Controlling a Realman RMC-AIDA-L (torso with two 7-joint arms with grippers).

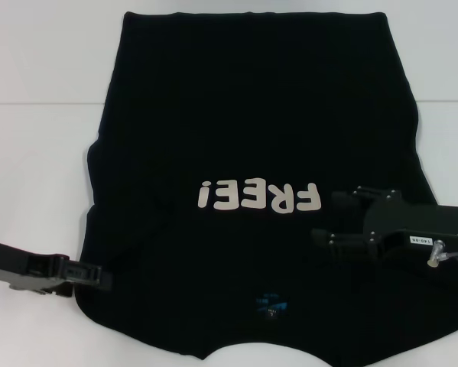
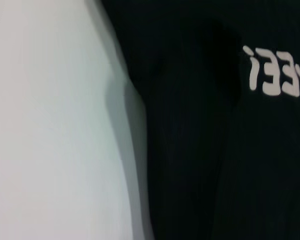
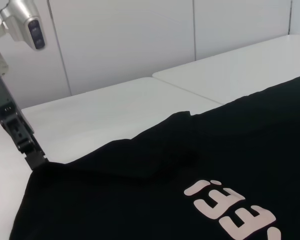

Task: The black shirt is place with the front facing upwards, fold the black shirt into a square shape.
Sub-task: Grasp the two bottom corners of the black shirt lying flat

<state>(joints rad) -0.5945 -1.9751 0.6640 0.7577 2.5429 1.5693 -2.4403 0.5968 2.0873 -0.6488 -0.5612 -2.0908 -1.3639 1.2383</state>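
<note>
The black shirt (image 1: 244, 138) lies flat on the white table, front up. Its cream letters "FREE!" (image 1: 259, 197) read upside down and the blue neck label (image 1: 271, 306) is at the near edge. Both sleeves look folded in. My left gripper (image 1: 99, 274) reaches in low from the near left. Its narrow tip (image 3: 37, 160) meets the shirt's left shoulder edge and looks shut on it. My right gripper (image 1: 328, 218) is open, over the shirt just right of the letters. The left wrist view shows the shirt's edge (image 2: 155, 150) and letters (image 2: 275, 75), no fingers.
The white table (image 1: 37, 168) shows bare to the left and right of the shirt, with a seam line across it. A white panelled wall (image 3: 119, 40) stands behind. The left arm's silver wrist (image 3: 24, 22) rises above the table's left side.
</note>
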